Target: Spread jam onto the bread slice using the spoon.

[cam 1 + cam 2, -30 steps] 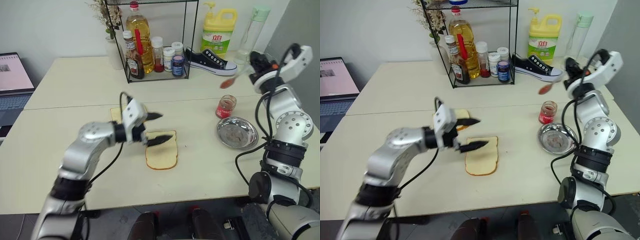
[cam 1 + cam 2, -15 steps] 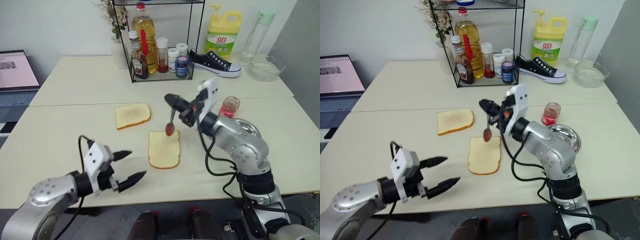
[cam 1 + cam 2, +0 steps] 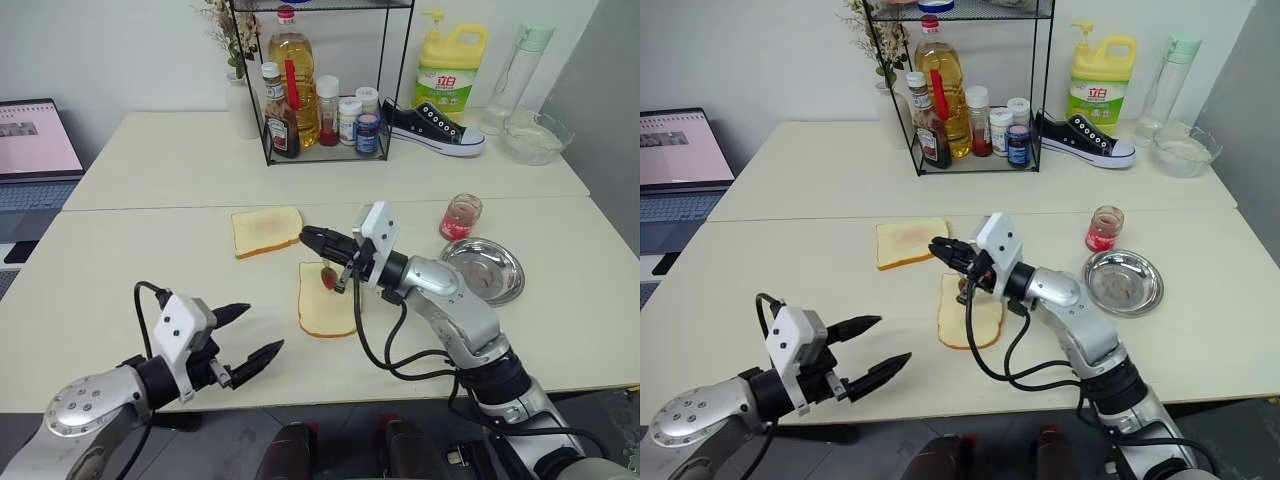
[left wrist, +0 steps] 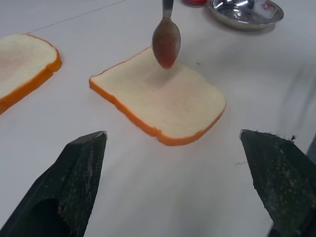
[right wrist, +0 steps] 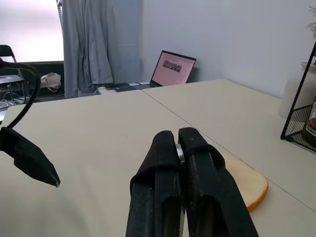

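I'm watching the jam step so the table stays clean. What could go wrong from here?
The spoon hangs bowl down over the far end of the bread slice, near its edge, so the jam could land on the table. The right gripper pinches only the thin handle, which might swivel under pressure. Nothing holds the slice: the left gripper waits open, so spreading may push it.

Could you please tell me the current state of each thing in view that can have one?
left gripper: open, holding nothing.
right gripper: shut on the spoon.
spoon: hanging bowl-down over the bread slice, bowl coated with jam.
bread slice: flat on the table, no jam on it.
jam jar: uncapped.
laptop: open, screen lit.
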`<action>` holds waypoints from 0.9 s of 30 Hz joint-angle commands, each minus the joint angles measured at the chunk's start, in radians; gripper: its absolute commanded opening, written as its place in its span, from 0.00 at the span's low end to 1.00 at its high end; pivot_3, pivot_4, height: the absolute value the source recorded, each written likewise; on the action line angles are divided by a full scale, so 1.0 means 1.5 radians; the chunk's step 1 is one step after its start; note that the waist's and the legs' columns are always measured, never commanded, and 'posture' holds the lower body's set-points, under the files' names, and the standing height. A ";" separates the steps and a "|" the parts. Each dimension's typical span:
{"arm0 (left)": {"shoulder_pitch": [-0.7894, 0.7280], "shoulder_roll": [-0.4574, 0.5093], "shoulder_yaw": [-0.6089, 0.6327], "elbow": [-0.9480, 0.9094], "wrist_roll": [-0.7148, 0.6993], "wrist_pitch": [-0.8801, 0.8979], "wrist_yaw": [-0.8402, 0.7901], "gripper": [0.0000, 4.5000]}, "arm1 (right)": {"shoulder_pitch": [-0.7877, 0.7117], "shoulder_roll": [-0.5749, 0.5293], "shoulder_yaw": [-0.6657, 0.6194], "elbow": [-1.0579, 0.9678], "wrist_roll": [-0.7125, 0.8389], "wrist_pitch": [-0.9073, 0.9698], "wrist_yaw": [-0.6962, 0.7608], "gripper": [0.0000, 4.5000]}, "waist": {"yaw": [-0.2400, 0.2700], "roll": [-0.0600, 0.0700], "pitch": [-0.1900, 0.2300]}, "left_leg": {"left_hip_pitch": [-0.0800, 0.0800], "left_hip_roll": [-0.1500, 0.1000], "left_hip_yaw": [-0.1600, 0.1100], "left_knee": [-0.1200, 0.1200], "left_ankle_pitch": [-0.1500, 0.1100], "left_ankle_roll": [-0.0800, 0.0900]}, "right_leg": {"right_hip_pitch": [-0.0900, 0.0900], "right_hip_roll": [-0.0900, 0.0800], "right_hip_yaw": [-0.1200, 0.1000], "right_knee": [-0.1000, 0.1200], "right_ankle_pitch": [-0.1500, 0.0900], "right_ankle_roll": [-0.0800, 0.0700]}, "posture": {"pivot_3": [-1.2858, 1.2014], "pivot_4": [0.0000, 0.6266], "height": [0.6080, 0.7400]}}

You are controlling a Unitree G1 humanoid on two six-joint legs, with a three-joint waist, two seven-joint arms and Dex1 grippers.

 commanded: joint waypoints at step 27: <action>-0.046 0.016 -0.029 0.000 -0.008 -0.022 0.012 1.00 | -0.014 0.042 -0.034 0.125 -0.063 -0.108 0.058 0.01 | 0.000 0.000 0.000 | 0.002 0.000 0.000 0.000 0.000 0.000 | 0.002 0.000 0.000 0.000 0.000 0.000 | 0.52 0.24 1.00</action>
